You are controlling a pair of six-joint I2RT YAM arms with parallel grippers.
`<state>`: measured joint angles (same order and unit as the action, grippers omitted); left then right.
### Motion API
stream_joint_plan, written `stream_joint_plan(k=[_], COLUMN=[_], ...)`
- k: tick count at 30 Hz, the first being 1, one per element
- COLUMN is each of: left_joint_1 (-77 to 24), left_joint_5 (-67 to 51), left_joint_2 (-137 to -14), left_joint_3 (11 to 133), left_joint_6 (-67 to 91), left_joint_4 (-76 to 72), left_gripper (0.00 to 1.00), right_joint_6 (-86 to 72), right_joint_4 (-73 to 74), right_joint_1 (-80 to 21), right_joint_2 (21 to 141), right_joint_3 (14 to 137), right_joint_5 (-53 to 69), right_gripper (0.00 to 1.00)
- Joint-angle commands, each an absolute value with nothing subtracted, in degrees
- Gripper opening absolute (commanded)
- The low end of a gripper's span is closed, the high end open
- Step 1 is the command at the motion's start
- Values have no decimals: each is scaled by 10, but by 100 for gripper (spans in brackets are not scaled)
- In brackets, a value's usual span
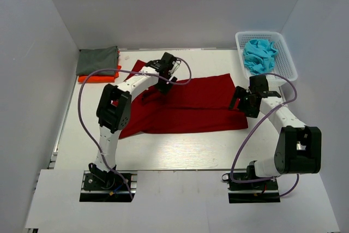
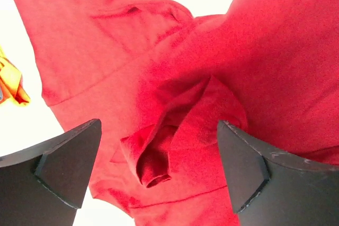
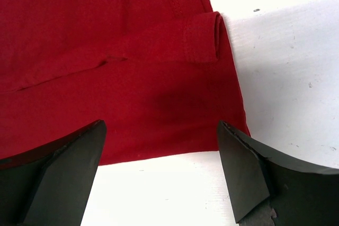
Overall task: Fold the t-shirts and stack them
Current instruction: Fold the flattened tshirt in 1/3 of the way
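Left wrist: I see left gripper [image 2: 159, 124] spread over a bunched fold of the red shirt [image 2: 265, 51]; right wrist: right gripper [image 3: 161, 124] spread too, over its hem corner

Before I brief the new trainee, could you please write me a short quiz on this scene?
1. True or false: the folded grey-green cloth t-shirt lies on top of the bright orange t-shirt.
2. What is in the white plastic lattice basket? A. turquoise blue cloth B. white towels C. nothing
3. Fill in: the left gripper and the right gripper each hang over the dark red cloth t-shirt with jaws ____.

Key: 1 true; 2 A; 3 open.
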<state>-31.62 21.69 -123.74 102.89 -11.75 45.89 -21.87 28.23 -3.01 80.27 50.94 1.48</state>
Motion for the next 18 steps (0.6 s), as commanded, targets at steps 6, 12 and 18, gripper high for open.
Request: stream_joint_plan(k=[6, 12, 18], left_joint_1=[-294, -269, -236], left_joint_5=[194, 142, 132], left_joint_2=[-982, -897, -967], left_joint_3=[892, 767, 765], left_joint_6=[89, 237, 287], left_joint_4=[353, 419, 475], left_gripper=[100, 100, 91], right_joint_6=[-199, -191, -188], right_joint_4=[268, 266, 268], right_joint_1=[-33, -33, -31], right_joint_2=[764, 757, 766], right_joint_3=[506, 500, 501], right_joint_5=[46, 50, 56], right_gripper=[90, 90, 90])
